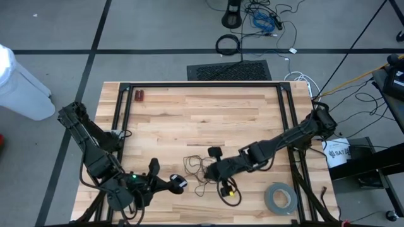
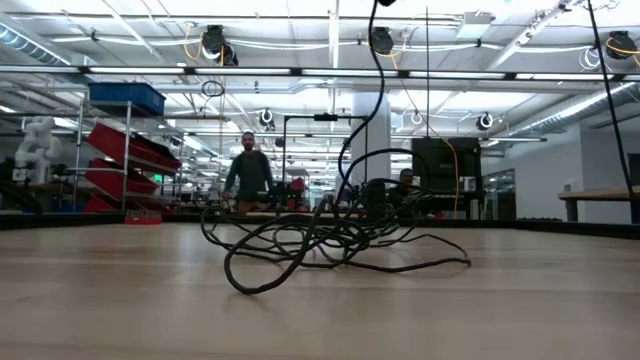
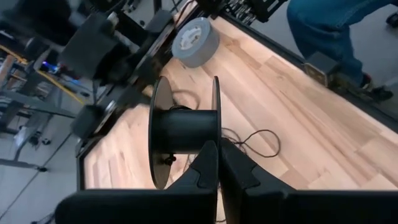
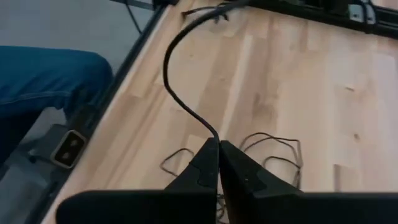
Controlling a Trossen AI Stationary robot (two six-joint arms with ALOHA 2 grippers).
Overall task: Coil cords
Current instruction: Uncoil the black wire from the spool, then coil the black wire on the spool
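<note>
Where it sprawls, cord (image 1: 201, 169) shows no single axis.

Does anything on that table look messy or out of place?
Yes: the thin black cord sprawls in a loose tangle on the wooden table rather than being wound. The left claw is shut on an almost bare black spool.

Left tool (image 3: 217, 163): fingers (image 3: 204, 167) closed together, pinching the flange edge of a black spool (image 3: 183, 132). Spool axis is tilted; both flanges lean above the worktop (image 3: 298, 118). Thin black cord (image 3: 252, 142) lies loose on the worktop just beyond the spool. Grey tape roll (image 3: 194, 41) lies flat farther off, near the worktop edge. A person's blue trouser leg (image 3: 329, 28) stands beside the worktop
</note>
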